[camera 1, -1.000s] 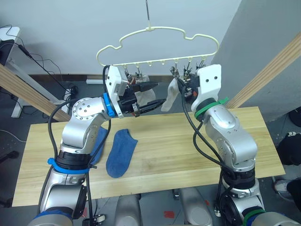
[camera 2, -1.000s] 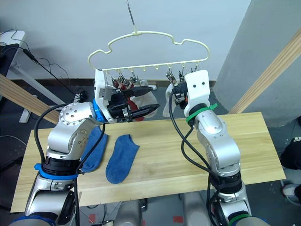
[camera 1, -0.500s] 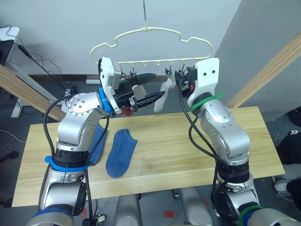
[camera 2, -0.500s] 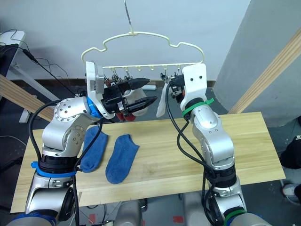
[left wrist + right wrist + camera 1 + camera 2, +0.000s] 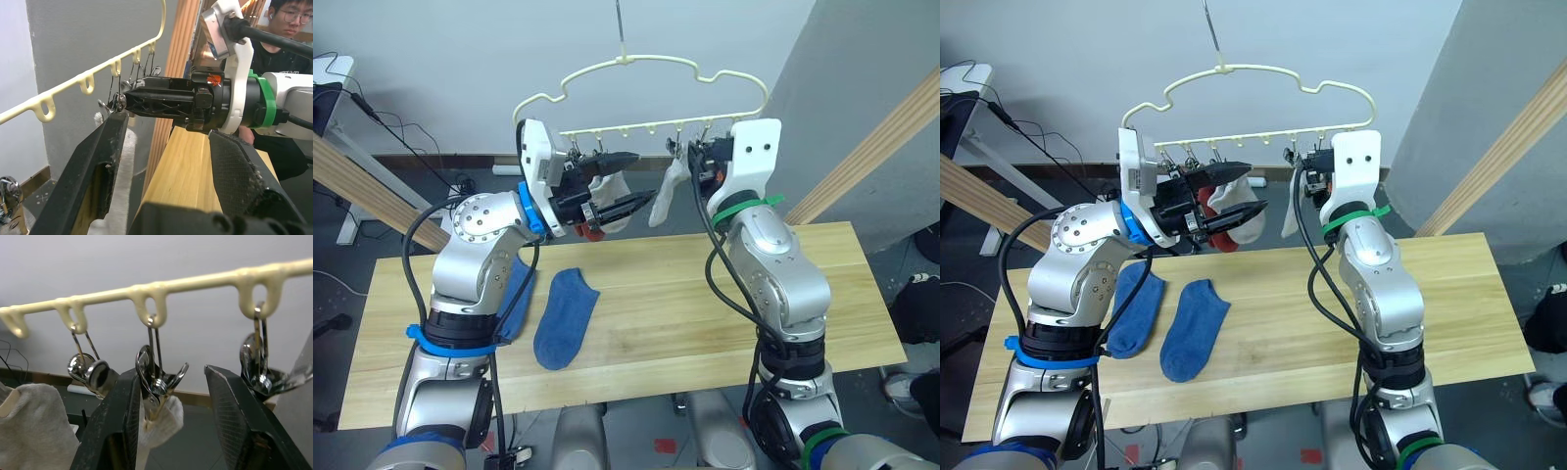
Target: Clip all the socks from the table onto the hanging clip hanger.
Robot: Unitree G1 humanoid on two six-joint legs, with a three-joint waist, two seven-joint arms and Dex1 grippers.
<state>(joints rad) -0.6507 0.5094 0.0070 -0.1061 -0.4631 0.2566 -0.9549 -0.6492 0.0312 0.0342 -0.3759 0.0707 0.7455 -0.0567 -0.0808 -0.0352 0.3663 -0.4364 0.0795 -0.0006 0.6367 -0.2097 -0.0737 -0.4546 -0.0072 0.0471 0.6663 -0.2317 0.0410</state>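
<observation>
since a second ago both arms have stayed raised at the clip hanger [image 5: 1263, 70]. the right claw [image 5: 168, 401] is spread, its fingers either side of a metal clip [image 5: 157, 382] that pinches a light grey sock [image 5: 666, 194]. the left claw [image 5: 631, 183] is released just beside it. another grey sock [image 5: 1239, 211] and a rust red one are hung behind. two blue socks [image 5: 566, 317] are lain near the desk's [image 5: 705, 313] left end.
</observation>
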